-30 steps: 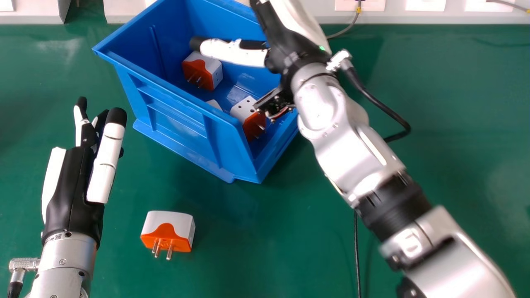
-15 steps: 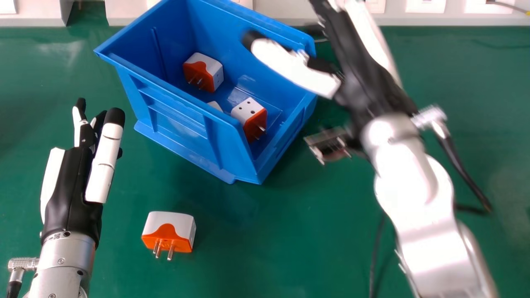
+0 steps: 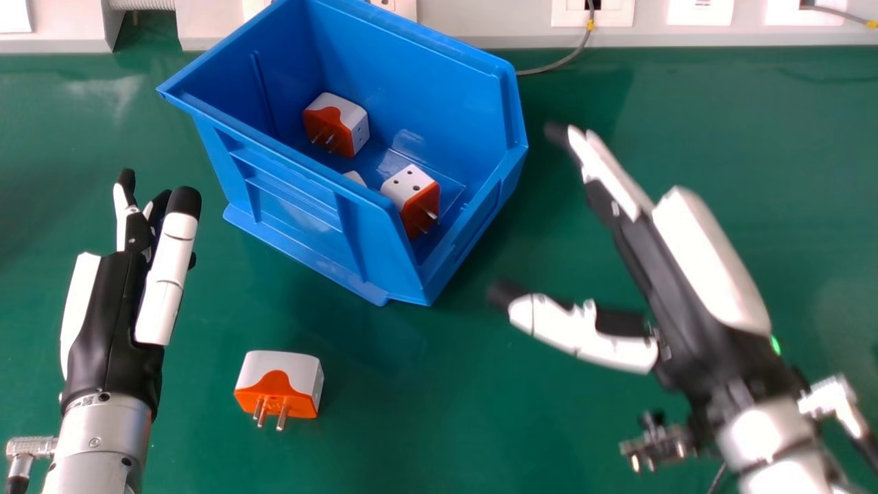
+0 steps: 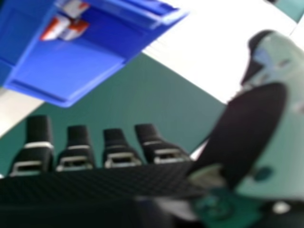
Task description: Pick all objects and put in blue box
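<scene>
"Three plugs [image 3: 336, 123] are sitting inside the box [image 3: 295, 199]. Position of the fourth plug [image 3: 278, 384]?"

"From where I am standing, it is lying on the table [image 3: 418, 412], near the left hand [image 3: 113, 315]. That hand is staying released."

"Right hand [image 3: 706, 274]?"

"Hovering beside the box, apart from it, likewise released."

From the robot's head, the head view faced forward and steeply down over the green table [image 3: 425, 412], the blue box [image 3: 295, 206] towards eleven o'clock. The other camera sat at the right hand [image 3: 686, 309] (very close to its fingers) and looked outward past them; both views shared the box's inside.
</scene>
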Tool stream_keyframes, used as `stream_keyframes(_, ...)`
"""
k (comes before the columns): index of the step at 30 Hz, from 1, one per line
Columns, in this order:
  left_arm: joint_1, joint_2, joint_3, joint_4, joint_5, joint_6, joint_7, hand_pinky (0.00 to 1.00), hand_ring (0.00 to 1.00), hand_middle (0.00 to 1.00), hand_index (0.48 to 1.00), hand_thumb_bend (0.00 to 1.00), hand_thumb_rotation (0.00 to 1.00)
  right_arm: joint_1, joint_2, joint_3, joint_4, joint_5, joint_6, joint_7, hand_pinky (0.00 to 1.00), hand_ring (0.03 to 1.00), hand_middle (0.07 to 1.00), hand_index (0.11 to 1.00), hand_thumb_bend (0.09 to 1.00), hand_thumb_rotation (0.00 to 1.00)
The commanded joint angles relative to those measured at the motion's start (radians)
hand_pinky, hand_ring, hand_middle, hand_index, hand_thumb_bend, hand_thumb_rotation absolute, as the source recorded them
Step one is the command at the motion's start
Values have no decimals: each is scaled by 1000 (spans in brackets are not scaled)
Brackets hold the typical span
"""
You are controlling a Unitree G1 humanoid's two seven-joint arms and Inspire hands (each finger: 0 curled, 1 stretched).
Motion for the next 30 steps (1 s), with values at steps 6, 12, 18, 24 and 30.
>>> stream_keyframes(6,-2,10,12,22,-11,-66,-6,882,964,971,993,690,1000,113,-53,-13,53,-5,-255,-30,836,956,967,952,396,694)
stream_keyframes(12,-8,8,11,40,-9,-85,-6,892,967,971,993,665,1000,42,-106,-3,149,-33,-452,-24,795,921,934,912,383,690)
stream_keyframes(18,-10,9,9,48,-7,-94,-7,898,969,973,995,658,1000,-49,-138,7,217,-100,-569,-14,817,920,919,874,379,687)
stream_keyframes(24,-11,7,5,40,-3,-87,-3,900,970,974,996,663,1000,-109,-104,79,248,-61,-571,60,850,934,913,858,403,746)
stream_keyframes(30,-12,8,6,41,-4,-84,-5,904,974,976,997,663,1000,-156,-24,149,309,-82,-547,77,835,924,908,848,401,764)
